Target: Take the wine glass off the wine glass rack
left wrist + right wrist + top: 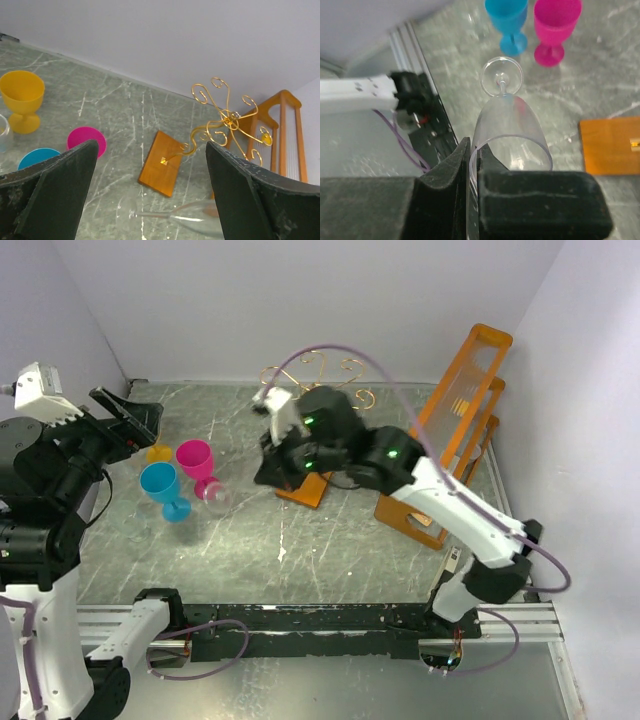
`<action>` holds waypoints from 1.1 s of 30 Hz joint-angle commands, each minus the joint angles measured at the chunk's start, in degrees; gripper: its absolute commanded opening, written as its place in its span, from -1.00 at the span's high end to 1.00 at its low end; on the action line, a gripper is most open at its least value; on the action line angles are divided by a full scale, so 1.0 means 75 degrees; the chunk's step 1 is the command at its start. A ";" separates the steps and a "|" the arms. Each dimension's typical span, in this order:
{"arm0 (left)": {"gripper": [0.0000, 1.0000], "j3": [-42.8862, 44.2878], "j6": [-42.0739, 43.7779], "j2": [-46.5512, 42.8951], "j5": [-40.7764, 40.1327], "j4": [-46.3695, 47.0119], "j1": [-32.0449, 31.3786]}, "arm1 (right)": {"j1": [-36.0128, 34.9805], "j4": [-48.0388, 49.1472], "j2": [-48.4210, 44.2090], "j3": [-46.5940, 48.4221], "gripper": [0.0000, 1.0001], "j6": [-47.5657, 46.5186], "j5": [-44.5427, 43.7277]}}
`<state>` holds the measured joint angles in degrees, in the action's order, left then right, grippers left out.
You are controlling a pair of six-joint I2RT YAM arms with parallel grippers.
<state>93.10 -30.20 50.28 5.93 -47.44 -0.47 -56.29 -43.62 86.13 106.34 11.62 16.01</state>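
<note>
The clear wine glass [511,131] is off the rack and lies nearly level, foot pointing away from my right gripper [474,159], which is shut on its rim. In the top view its foot [214,494] sits close by the pink goblet, left of the right gripper [265,472]. The wine glass rack [220,119], gold scroll wire on a flat orange base [162,163], holds no glass; it stands behind the right arm [322,370]. My left gripper [125,420] is open and empty, held high at the left, well away from the glass [186,216].
A yellow goblet [159,452], a pink goblet [196,462] and a blue goblet [163,488] stand at centre left. A big orange frame with clear panels [467,405] leans at the right wall. The front rail [330,618] runs along the near edge.
</note>
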 commanded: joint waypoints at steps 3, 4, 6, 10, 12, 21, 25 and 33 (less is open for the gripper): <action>-1.00 0.0081 0.0351 -0.0323 -0.1032 -0.0195 0.0045 | -0.1060 -0.2540 0.1747 0.2147 1.00 -0.0687 -0.2846; -0.99 0.0098 0.0357 -0.0370 -0.1195 -0.0217 0.0050 | -0.1099 -0.2777 0.2059 0.2481 1.00 -0.0693 -0.2980; -0.98 0.0085 0.0353 -0.0469 -0.1500 -0.0252 0.0047 | -0.1159 -0.3204 0.2647 0.3078 1.00 -0.0706 -0.3207; -0.96 0.0044 0.0283 -0.0606 -0.2123 -0.0372 0.0039 | -0.1260 -0.3653 0.3583 0.3830 1.00 -0.0662 -0.3262; -0.95 0.0080 0.0265 -0.0640 -0.2354 -0.0474 0.0034 | -0.1274 -0.3604 0.3849 0.3834 1.00 -0.0627 -0.3165; -0.93 0.0143 0.0491 -0.0716 -0.2745 -0.0531 -0.0082 | -0.1318 -0.3826 0.4976 0.4377 1.00 -0.0451 -0.3211; -0.93 0.0083 0.0522 -0.0716 -0.2644 -0.0477 -0.0093 | -0.1319 -0.3777 0.5180 0.4382 1.00 -0.0436 -0.3154; -0.93 0.0159 0.0592 -0.0704 -0.2672 -0.0462 -0.0169 | -0.1326 -0.3783 0.5461 0.4447 0.69 -0.0430 -0.3075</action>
<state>93.08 -27.14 45.45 -12.91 -50.92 -1.23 -66.02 -71.64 125.89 137.73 8.19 -6.87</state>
